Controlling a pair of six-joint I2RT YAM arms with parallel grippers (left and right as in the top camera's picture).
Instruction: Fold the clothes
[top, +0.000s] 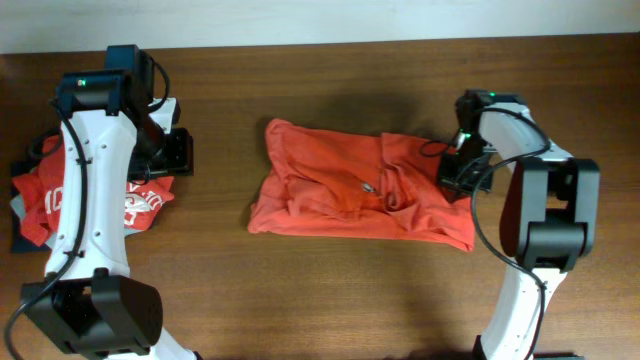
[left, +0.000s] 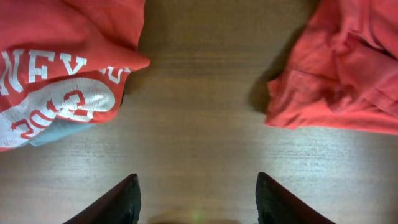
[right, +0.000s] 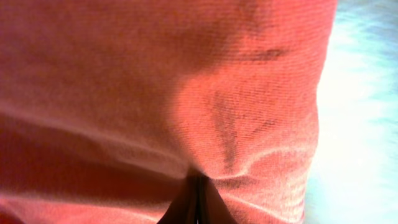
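The orange-red T-shirt lies crumpled and roughly doubled over in the middle of the table, lettering hidden. Its left edge shows in the left wrist view. My right gripper is at the shirt's right edge; in the right wrist view its fingers are pinched together on a fold of the orange-red cloth, which fills most of the frame. My left gripper is open and empty above bare wood, between the shirt and the stack of folded clothes; in the overhead view it is at the left.
A folded red shirt with white lettering lies on top of a stack at the table's left edge; it also shows in the left wrist view. A pale grey-blue garment edge peeks from under it. Wooden table all round.
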